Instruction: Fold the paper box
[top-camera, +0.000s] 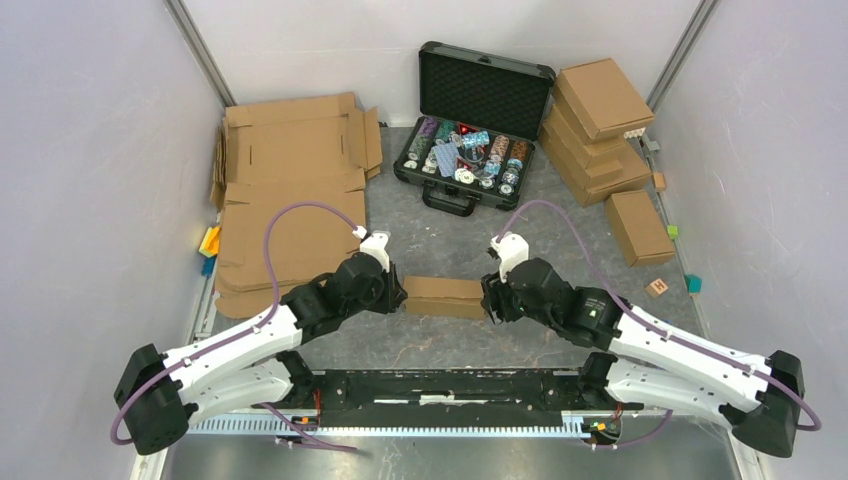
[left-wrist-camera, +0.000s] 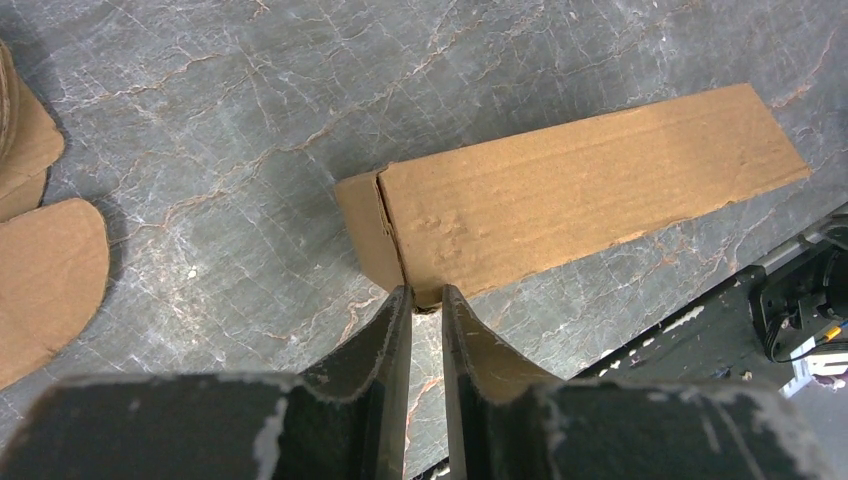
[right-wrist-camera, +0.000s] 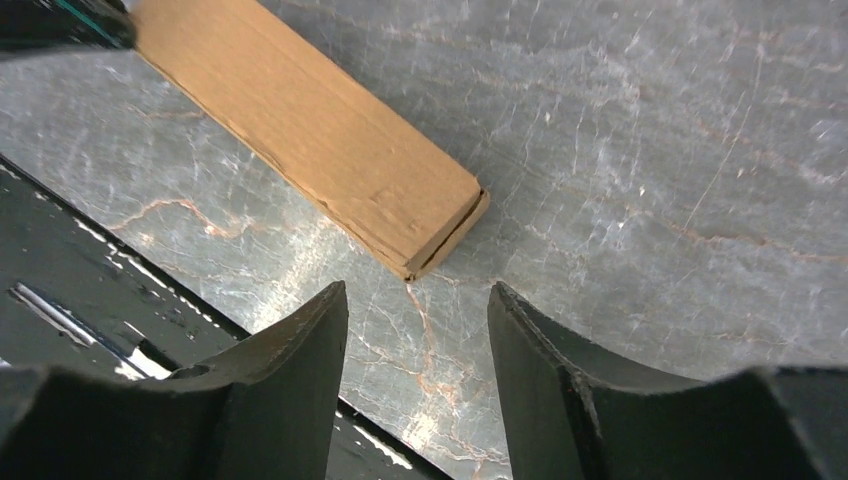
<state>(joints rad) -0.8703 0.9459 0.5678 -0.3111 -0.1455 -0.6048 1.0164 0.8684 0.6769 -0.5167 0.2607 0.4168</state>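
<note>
The paper box (top-camera: 443, 295) lies closed on the marble table between my two grippers, a long flat brown carton. In the left wrist view the paper box (left-wrist-camera: 580, 190) runs off to the upper right. My left gripper (left-wrist-camera: 425, 292) stands nearly closed, its tips either side of the box's near corner, and a narrow gap shows between the fingers. I cannot see whether they pinch the cardboard. In the right wrist view the other end of the paper box (right-wrist-camera: 310, 130) sits just ahead of my right gripper (right-wrist-camera: 415, 290), which is open, apart from the box and holds nothing.
Behind stands an open black case (top-camera: 470, 150) of poker chips. Folded boxes (top-camera: 595, 125) are stacked at the back right, with one more box (top-camera: 638, 225) beside them. Large flat cardboard sheets (top-camera: 290, 190) cover the left side. Small coloured blocks (top-camera: 657, 287) lie at the right.
</note>
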